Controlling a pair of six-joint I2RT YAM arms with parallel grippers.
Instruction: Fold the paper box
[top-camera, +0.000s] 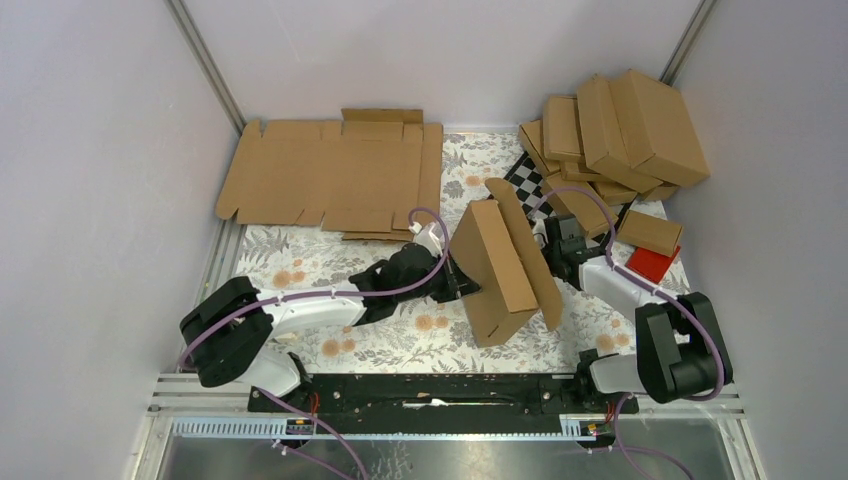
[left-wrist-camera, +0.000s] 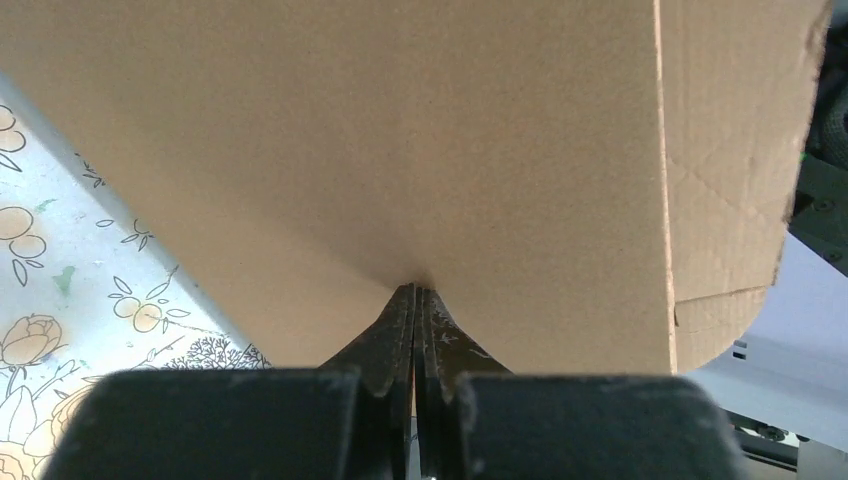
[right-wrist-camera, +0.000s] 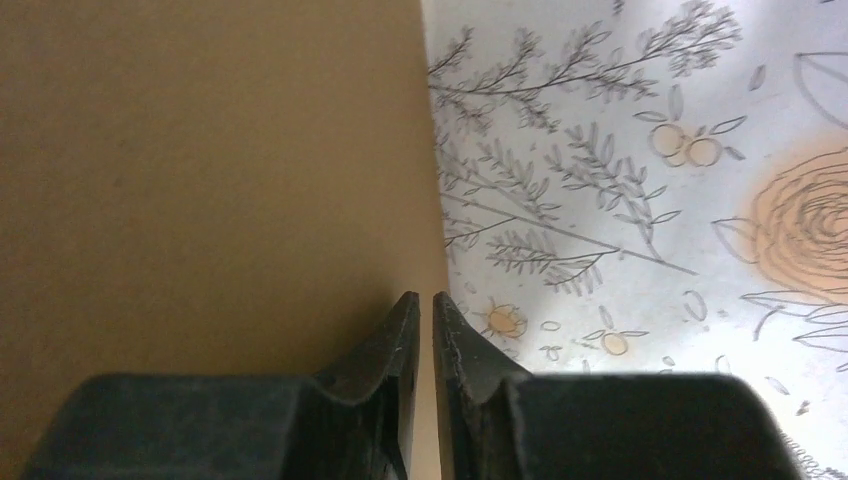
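The paper box (top-camera: 505, 265) is a brown cardboard piece, partly folded, standing on edge in the middle of the floral table. My left gripper (top-camera: 458, 282) is at its left face. In the left wrist view this gripper (left-wrist-camera: 415, 292) is shut, and its tips press against the flat brown panel (left-wrist-camera: 400, 130). My right gripper (top-camera: 548, 250) is at the box's far right side. In the right wrist view it (right-wrist-camera: 425, 298) is shut on the edge of a cardboard panel (right-wrist-camera: 200, 170), which runs down between the fingers.
A stack of flat cardboard blanks (top-camera: 330, 175) lies at the back left. Several folded boxes (top-camera: 620, 130) are piled at the back right. A checkered board (top-camera: 527, 178) lies below that pile. A small box (top-camera: 650, 232) and a red block (top-camera: 652, 263) sit by the right arm.
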